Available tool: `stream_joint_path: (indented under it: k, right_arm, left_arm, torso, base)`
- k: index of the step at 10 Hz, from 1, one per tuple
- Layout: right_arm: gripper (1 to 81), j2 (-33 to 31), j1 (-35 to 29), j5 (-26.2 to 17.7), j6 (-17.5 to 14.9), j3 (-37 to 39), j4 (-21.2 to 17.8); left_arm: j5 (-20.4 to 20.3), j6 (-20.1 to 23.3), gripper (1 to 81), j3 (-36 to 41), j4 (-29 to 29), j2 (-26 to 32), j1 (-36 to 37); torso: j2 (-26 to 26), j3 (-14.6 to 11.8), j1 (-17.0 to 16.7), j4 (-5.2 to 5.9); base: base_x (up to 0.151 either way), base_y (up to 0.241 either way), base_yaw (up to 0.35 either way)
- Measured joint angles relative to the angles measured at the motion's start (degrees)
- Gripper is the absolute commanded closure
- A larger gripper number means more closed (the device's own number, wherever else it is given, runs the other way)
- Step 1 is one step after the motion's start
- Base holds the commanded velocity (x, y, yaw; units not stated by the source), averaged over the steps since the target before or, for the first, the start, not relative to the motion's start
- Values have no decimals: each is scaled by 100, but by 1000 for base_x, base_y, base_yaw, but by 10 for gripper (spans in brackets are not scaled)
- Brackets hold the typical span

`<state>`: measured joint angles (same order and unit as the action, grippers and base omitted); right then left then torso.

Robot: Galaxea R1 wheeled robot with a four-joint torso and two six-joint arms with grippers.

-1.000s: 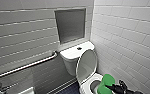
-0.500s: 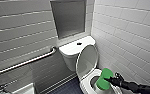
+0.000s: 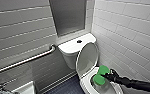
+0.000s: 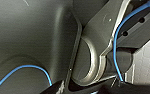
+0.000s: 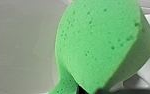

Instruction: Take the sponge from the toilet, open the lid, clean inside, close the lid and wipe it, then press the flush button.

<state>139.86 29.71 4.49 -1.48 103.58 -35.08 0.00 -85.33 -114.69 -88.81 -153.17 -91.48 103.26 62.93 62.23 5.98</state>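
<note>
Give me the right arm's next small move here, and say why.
Probably ease the sponge down into the bowl of the toilet and start wiping. The lid already stands open against the tank. The right gripper holds the sponge at the bowl's rim, seemingly not yet deep inside.

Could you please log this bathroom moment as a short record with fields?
lid: raised, standing in front of the tank
sponge: green, over the open bowl of the toilet; contact unclear
right gripper: shut on the sponge, arm entering from the right
flush button: dark, on the tank top
grab bar: on the wall left of the tank
</note>
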Motion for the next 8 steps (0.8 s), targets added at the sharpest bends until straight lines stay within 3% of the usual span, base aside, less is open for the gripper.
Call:
stream_joint_path:
  k: [5,8]
  right_arm:
    - [811,892,-185,-111,2,1464,-391]
    - [811,1124,-276,-190,155,1805,-435]
  left_arm:
    - [11,0,10,-102,2,-18,-66]
    - [10,0,10,-144,4,-20,-85]
  torso:
    - [0,0,0,0]
    - [0,2,0,0]
  base:
    - [0,0,0]
    - [0,0,0]
